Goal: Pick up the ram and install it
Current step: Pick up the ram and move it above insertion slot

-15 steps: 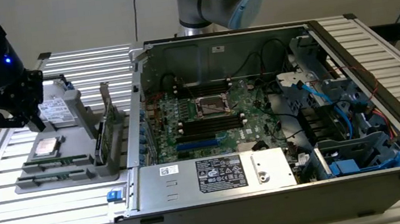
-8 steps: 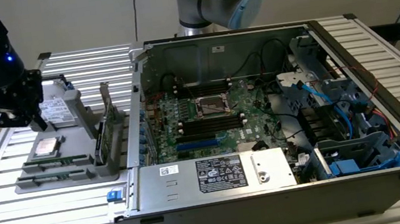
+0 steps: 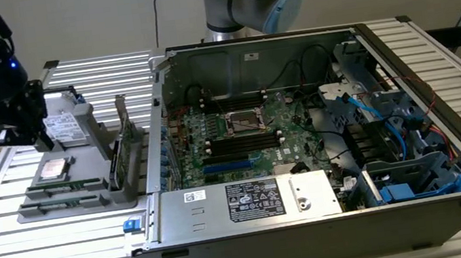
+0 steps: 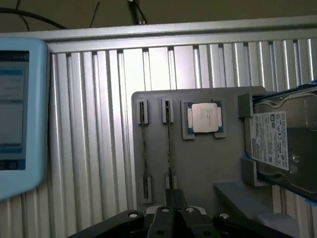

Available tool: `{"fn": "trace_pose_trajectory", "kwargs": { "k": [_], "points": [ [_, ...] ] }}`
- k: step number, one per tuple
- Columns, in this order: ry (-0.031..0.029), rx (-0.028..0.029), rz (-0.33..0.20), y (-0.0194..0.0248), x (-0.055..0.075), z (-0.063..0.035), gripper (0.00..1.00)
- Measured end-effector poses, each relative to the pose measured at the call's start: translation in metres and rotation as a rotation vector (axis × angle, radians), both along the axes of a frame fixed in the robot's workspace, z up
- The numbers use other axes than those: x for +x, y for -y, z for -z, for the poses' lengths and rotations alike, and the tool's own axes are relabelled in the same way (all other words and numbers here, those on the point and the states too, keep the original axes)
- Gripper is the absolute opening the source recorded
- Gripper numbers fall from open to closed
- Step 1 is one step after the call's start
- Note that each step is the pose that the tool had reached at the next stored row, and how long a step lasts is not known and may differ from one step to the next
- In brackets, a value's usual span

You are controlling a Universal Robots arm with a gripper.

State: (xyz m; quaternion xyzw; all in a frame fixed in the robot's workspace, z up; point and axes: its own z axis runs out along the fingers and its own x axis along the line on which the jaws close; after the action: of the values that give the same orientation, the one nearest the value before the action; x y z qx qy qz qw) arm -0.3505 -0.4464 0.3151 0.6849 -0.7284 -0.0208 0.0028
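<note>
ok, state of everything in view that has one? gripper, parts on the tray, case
gripper: shut, empty, above the tray
ram sticks: both on edge in tray slots, not picked up
processor: flat in its tray pocket
hard drive: resting in its tray bracket
expansion card: upright in the tray
computer case: side open
tablet: screen lit

The rams (image 4: pixel 169 148) are lying open from above on the tray (image 4: pixel 198 168); the drive (image 4: pixel 282 144) and upright card (image 3: pixel 127 147) are crowding one side, the case (image 3: pixel 159 131) wall standing just beyond.
</note>
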Motion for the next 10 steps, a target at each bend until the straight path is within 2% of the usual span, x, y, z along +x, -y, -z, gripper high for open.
{"fn": "trace_pose_trajectory", "kwargs": {
  "k": [10],
  "points": [
    [0.0001,0.0016,-0.177,0.0000,0.0000,0.0000,0.11]
  ]
}}
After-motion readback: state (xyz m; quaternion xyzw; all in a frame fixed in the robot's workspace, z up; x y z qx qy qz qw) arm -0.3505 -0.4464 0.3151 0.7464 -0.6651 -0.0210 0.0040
